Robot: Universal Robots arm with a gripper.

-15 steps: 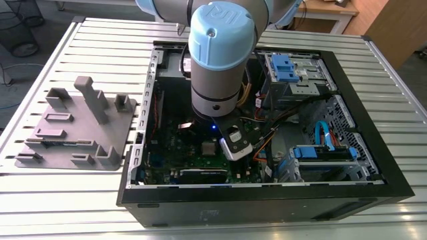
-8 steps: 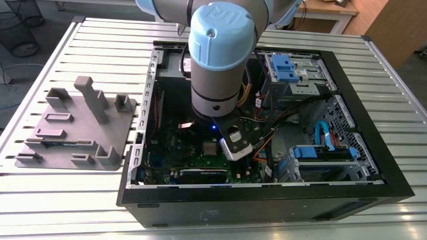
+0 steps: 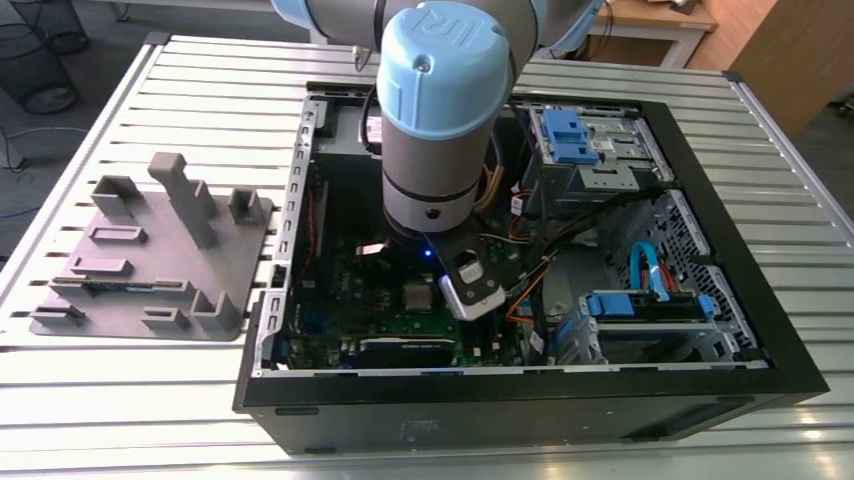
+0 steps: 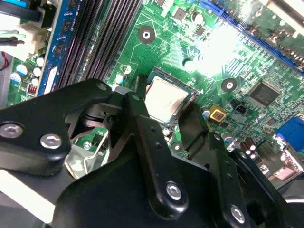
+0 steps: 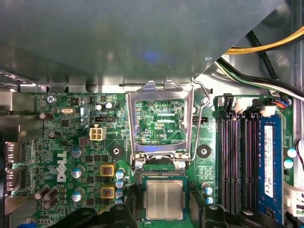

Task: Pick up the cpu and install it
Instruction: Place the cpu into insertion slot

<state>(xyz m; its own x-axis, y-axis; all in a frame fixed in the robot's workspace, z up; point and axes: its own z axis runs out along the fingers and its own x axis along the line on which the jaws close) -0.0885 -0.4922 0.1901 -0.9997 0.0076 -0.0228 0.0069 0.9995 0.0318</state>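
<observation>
Pincer [image 4: 165, 105], matte black fingers [image 4: 142, 128] wide apart, astride flat square silver-grey cpu [image 5: 164, 199] in socket [image 5: 161, 175].

In the second wrist view the fingers [image 4: 142, 133] of the gripper [image 4: 163, 105] hide from you the near edge of the cpu [image 4: 165, 97]. In the first wrist view a blurred grey panel [image 5: 118, 38] shuts off what lies beyond the raised socket frame and the board's far edge. In the exterior view the arm [image 3: 434, 120] hides the board [image 3: 340, 300] just beside the cpu.
</observation>
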